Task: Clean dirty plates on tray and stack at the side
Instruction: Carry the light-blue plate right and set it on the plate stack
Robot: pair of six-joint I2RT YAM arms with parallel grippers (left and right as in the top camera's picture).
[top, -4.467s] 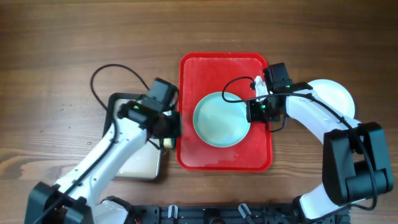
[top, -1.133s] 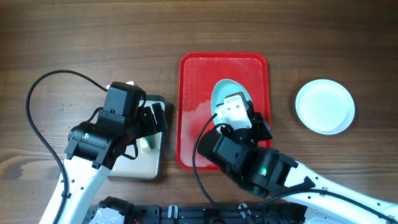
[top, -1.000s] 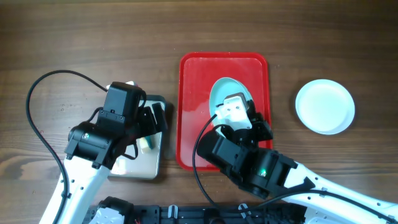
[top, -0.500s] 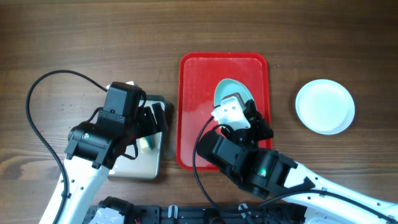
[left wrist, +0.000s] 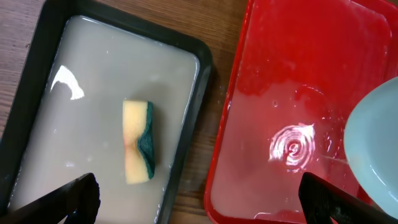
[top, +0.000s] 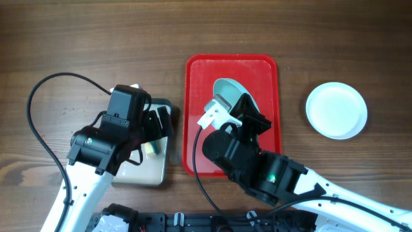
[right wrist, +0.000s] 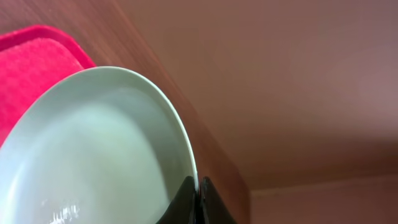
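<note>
The red tray [top: 232, 64] lies mid-table, wet, and shows in the left wrist view [left wrist: 286, 74] and the right wrist view [right wrist: 31, 56]. A pale blue plate [top: 226, 89] is held tilted on edge above it, with my right gripper [top: 246, 104] shut on its rim. In the right wrist view the jaws [right wrist: 199, 199] pinch the rim of the plate [right wrist: 93, 155]. The plate's edge [left wrist: 376, 137] shows at the right of the left wrist view. A white plate [top: 336, 109] rests on the table right of the tray. My left gripper [top: 158, 125] hangs open, holding nothing [left wrist: 202, 205].
A dark-rimmed cream tray [left wrist: 186, 143] holding cloudy water and a yellow-green sponge [left wrist: 138, 142] sits left of the red tray [top: 138, 167]. The right arm's body [top: 270, 177] looms high over the tray's near end. A black cable [top: 45, 103] loops at the left.
The plate lay flat in the tray; now it is raised and tilted on edge. In the last second the right wrist turned leftward with it. The left arm rose and its gripper opened.
</note>
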